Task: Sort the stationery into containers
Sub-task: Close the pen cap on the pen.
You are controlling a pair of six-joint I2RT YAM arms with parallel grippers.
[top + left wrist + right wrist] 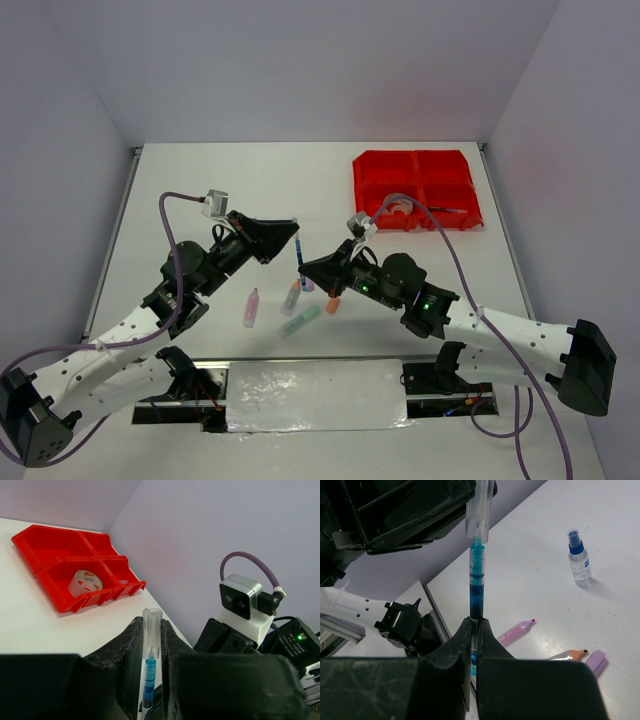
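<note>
L gripper (151, 626) nearly closed, clamped on cap end of thin blue pen w/ clear plastic cap (149, 675). R gripper (475, 626) pinched tight on barrel end. Pen spans both grippers above white bench (200, 190), well apart from red plastic 2x2 bin block (415, 185).

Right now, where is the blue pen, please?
The blue pen is mid-table in the top view, gripped by the left hand at its cap and the right hand at its barrel.

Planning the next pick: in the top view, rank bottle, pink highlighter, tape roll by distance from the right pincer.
1. Bottle, just nearside of the right pincer gripping the pen.
2. Pink highlighter, farther left.
3. Tape roll, in a far red bin.
</note>
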